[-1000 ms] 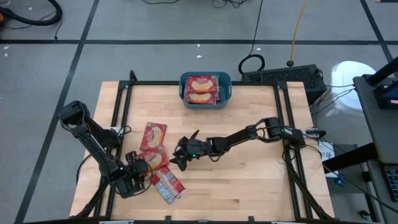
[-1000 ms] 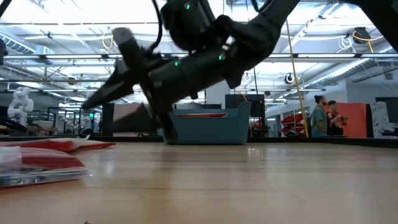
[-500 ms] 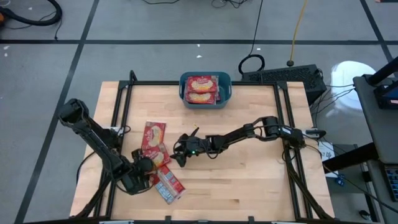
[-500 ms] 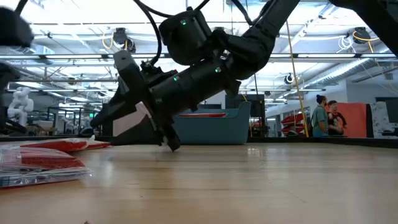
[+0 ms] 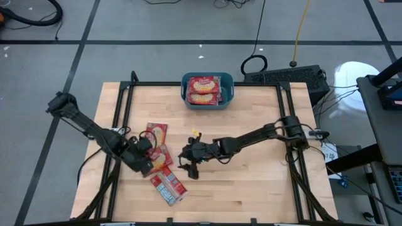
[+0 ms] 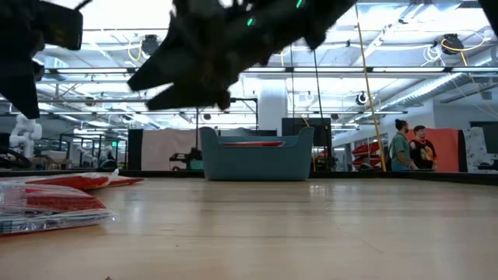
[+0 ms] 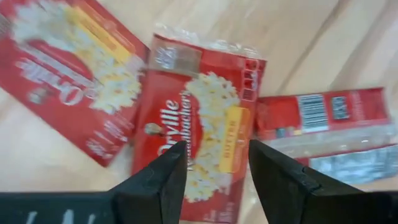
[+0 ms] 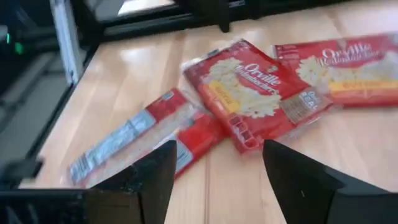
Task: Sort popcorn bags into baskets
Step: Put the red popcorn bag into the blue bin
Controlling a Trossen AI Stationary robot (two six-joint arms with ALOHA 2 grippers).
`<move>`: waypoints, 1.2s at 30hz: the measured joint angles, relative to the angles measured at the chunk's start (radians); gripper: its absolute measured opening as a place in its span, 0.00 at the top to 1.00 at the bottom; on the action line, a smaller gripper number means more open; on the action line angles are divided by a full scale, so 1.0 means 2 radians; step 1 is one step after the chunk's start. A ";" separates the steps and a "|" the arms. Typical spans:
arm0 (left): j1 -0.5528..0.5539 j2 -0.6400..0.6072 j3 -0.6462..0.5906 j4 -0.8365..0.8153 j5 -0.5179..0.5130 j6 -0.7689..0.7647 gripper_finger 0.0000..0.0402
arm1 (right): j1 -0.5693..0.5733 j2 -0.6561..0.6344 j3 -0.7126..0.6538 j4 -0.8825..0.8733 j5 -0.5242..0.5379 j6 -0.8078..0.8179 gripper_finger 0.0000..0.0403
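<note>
Three red popcorn bags lie flat at the table's near left: one far, one in the middle and one near, back side up. Two more bags lie in the teal basket at the far edge. My left gripper hangs open above the middle bag, its fingers pointing steeply down and touching nothing. My right gripper is open just right of the bags, raised off the table, with nothing between its fingers.
A black frame runs along the table's left, far and right edges. Bare wood lies between the bags and the basket and over the table's right half. Two people stand in the room far beyond the table.
My left gripper has risen and gone toward the far edge, from beside the near bag to over the middle bag. My right gripper has lifted well clear of the table and rolled, shifting slightly toward the right. The bags have stayed where they were.
</note>
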 joint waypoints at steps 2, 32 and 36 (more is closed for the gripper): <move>0.012 -0.017 -0.021 0.029 0.018 0.005 0.56 | 0.012 -0.015 -0.002 -0.028 0.013 -0.027 0.43; 0.055 -0.011 -0.178 0.180 0.146 -0.033 0.38 | 0.059 -0.060 -0.203 0.222 0.014 -0.028 0.43; 0.055 -0.010 -0.180 0.219 0.154 -0.006 0.42 | 0.061 -0.060 -0.203 0.225 0.013 -0.035 0.43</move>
